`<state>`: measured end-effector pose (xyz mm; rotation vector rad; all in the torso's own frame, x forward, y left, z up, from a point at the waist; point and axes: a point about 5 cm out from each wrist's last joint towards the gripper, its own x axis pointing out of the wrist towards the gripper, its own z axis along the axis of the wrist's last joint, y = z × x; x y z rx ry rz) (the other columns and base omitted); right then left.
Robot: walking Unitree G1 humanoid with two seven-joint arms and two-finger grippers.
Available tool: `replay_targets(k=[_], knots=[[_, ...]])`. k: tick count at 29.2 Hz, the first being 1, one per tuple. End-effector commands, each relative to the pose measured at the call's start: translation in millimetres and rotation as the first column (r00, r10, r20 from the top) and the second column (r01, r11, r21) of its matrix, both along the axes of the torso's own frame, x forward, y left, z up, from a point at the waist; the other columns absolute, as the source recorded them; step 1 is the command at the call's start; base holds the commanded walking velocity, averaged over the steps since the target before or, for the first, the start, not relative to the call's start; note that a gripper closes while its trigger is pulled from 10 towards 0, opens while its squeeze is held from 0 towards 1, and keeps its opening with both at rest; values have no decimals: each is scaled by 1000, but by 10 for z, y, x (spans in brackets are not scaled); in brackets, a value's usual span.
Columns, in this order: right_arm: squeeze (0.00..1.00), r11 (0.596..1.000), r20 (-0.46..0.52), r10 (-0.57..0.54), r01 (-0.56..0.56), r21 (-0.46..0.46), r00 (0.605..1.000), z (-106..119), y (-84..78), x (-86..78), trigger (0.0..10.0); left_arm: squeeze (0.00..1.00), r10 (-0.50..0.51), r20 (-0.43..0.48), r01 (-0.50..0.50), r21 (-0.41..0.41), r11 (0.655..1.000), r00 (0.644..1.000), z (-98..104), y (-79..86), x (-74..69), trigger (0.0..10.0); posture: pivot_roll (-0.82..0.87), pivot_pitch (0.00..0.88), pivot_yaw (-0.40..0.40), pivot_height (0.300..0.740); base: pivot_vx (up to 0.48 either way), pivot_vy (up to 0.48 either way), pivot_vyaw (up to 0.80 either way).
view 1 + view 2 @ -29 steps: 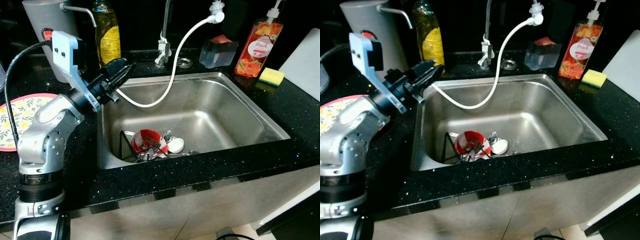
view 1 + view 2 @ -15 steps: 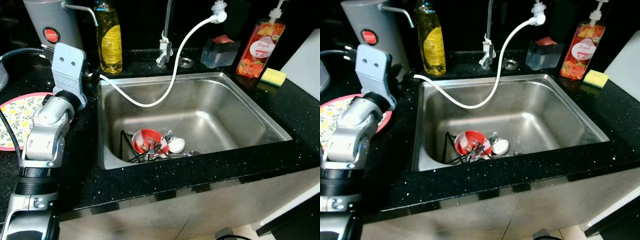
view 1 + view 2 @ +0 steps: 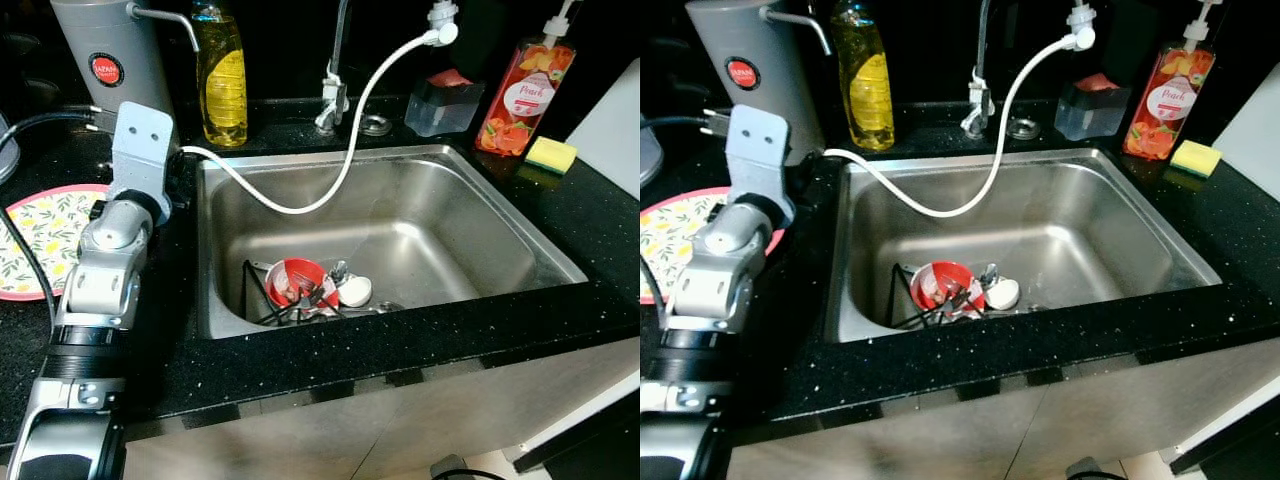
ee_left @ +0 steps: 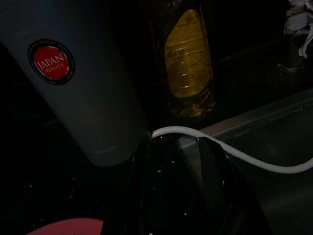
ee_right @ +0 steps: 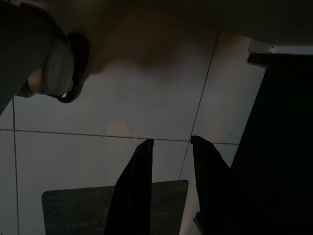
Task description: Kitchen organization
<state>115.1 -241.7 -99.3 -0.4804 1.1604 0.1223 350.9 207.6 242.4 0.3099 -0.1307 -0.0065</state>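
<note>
- At the near corner of the steel sink (image 3: 470,215), a red bowl (image 3: 296,283), white cup (image 3: 352,291) and black wire utensils wait, unsorted.
- On the speckled black counter (image 3: 300,365), the left gripper (image 4: 178,147), narrowly parted and empty, meets the white hose (image 3: 330,190).
- Farther back stand a yellow soap bottle (image 3: 221,75) and a grey canister (image 3: 110,55).
- Below, the right gripper (image 5: 171,147) hangs idle, slightly parted.

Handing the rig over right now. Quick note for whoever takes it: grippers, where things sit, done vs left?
Left gripper: open, empty, over the counter at the sink's back left corner, by the white hose.
Right gripper: open, empty, hanging over the floor.
Red bowl, utensils and a white piece lie in the sink's front left.
Patterned plate on the counter, left.
Nothing sorted yet; sink items remain.
</note>
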Motion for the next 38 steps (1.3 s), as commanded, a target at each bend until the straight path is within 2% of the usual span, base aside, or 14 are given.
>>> replay_targets(k=[1,38], knots=[[0,1000,-13,-6,6,-4,1000,-9,-19,-47,10000,0,-2,-7,2,6,1000,1000,-21,-18,16,10000,68,0,-44,740,0,0,0],[0,1000,1,-6,6,1,1000,7,-21,7,10000,0,10,-18,-9,34,999,1000,-38,-27,49,10000,68,0,-41,740,0,0,0]])
